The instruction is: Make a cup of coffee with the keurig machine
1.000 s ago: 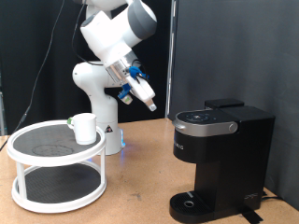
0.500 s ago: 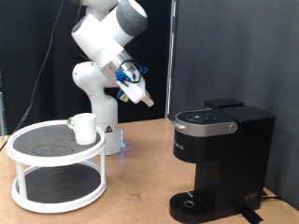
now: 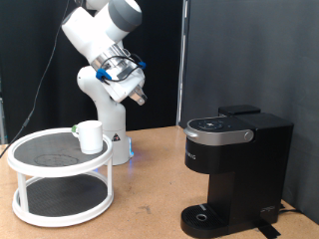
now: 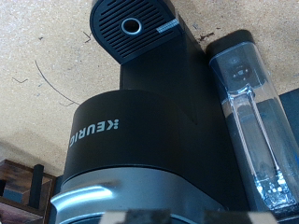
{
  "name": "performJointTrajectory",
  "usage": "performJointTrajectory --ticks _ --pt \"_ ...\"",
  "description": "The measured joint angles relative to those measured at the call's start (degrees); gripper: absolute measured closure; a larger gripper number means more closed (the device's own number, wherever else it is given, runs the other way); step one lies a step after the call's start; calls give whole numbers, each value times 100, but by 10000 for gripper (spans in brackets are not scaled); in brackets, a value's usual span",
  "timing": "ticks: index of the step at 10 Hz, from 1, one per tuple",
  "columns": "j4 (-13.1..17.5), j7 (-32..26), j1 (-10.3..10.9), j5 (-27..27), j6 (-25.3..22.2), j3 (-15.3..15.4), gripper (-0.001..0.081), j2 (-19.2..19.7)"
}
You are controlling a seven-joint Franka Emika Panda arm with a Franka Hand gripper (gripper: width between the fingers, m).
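The keurig machine (image 3: 235, 171) is matte black and stands at the exterior view's right, lid closed and nothing on its drip tray. The wrist view looks down on it (image 4: 140, 131), showing the drip tray (image 4: 132, 27) and the clear water tank (image 4: 250, 121). The cup (image 3: 91, 136), a plain white mug, stands on the top tier of a round white rack (image 3: 60, 159) at the left. My gripper (image 3: 139, 98) hangs high in the air between the rack and the machine, pointing down towards the right. Its fingertips only just show, apart, at the wrist view's edge, with nothing between them.
The white robot base (image 3: 105, 115) stands behind the rack. A black curtain forms the backdrop. The wooden tabletop (image 3: 150, 199) stretches between the rack and the machine. A dark box (image 4: 19, 182) lies beside the machine in the wrist view.
The arm has swung towards the exterior view's left and slightly upward, carrying the gripper away from the machine and closer to above the rack. The mug and machine have not moved.
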Motion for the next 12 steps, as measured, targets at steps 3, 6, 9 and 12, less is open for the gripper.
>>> performJointTrajectory --ticks 3,6,9,12 --pt "-134 89 -39 147 202 5 806 -77" --pt "-499 199 -401 166 241 -69 806 -652" --pt "-624 153 -820 -202 -323 -374 806 -1157" --pt "-660 72 -1081 -443 -695 -615 806 -1467"
